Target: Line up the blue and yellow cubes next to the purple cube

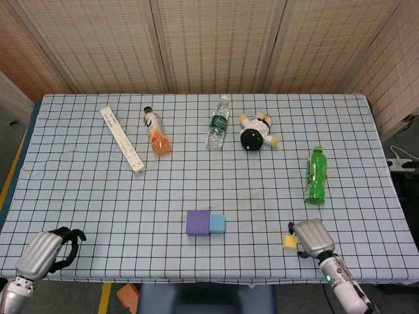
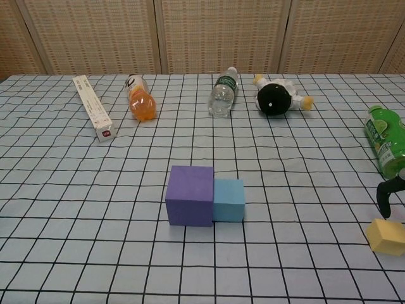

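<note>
The purple cube (image 1: 197,222) (image 2: 189,195) sits at the table's front middle, with the smaller blue cube (image 1: 217,224) (image 2: 228,199) touching its right side. Apart from them, the yellow cube (image 1: 289,241) (image 2: 386,236) rests on the cloth to the right. My right hand (image 1: 313,237) is just right of the yellow cube, back upward, its fingers apart; one dark fingertip (image 2: 385,196) hangs just above and behind the cube. My left hand (image 1: 49,252) hangs above the front left corner, fingers loosely bent and holding nothing; the chest view does not show it.
A green bottle (image 1: 315,174) lies behind my right hand. Along the back lie a long white box (image 1: 122,139), an orange bottle (image 1: 157,132), a clear bottle (image 1: 218,123) and a black-and-white plush toy (image 1: 255,134). The table's front edge (image 1: 209,281) is close.
</note>
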### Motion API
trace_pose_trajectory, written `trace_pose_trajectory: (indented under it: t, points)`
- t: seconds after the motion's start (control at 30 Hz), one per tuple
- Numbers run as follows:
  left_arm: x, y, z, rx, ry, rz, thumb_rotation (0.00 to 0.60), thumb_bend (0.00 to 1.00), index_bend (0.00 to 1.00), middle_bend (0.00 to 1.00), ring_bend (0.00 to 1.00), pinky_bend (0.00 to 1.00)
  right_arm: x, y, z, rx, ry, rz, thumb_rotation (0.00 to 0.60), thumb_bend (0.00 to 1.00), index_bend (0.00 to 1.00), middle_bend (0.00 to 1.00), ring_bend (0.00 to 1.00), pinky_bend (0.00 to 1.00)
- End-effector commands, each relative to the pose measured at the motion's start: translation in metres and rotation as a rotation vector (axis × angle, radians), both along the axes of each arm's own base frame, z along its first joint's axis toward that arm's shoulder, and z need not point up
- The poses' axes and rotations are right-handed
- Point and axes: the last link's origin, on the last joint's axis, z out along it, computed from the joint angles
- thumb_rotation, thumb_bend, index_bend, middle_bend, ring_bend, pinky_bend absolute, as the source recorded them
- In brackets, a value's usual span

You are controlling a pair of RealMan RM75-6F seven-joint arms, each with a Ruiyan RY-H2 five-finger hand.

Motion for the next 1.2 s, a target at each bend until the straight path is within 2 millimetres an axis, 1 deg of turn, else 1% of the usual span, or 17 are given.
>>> trace_pose_trajectory:
  t: [0.03,0.73,0.8,0.97,1.2]
  points:
    - [0.0000,-0.0001,0.0001,0.001,0.000,0.001,0.600,0.57,0.46,0.59,0.45,0.61,-0.0006,0.0000,-0.0010,0.002,0.001,-0.003,0.600,0.02,0.44,1.00,0.91,1.00]
    - [0.0004,-0.0004,0.0003,0.000,-0.001,-0.002,0.600,0.57,0.46,0.59,0.46,0.61,-0.0034,0.0010,-0.0054,0.021,0.013,-0.011,0.600,0.03,0.47,1.00,0.91,1.00]
    - [0.0004,-0.0004,0.0003,0.001,-0.001,-0.002,0.600,0.57,0.46,0.59,0.46,0.61,-0.0035,0.0009,-0.0055,0.021,0.013,-0.011,0.600,0.04,0.47,1.00,0.91,1.00]
    - [0.0007,-0.0007,0.0006,0.001,0.000,-0.003,0.600,0.57,0.46,0.59,0.46,0.61,-0.0049,0.0013,-0.0066,0.020,0.012,-0.018,0.600,0.12,0.49,1.00,0.91,1.00]
    - [0.0011,-0.0011,0.0004,-0.001,0.000,-0.004,0.600,0.57,0.46,0.59,0.46,0.61,-0.0049,0.0012,-0.0074,0.013,0.005,-0.017,0.600,0.17,0.50,1.00,0.91,1.00]
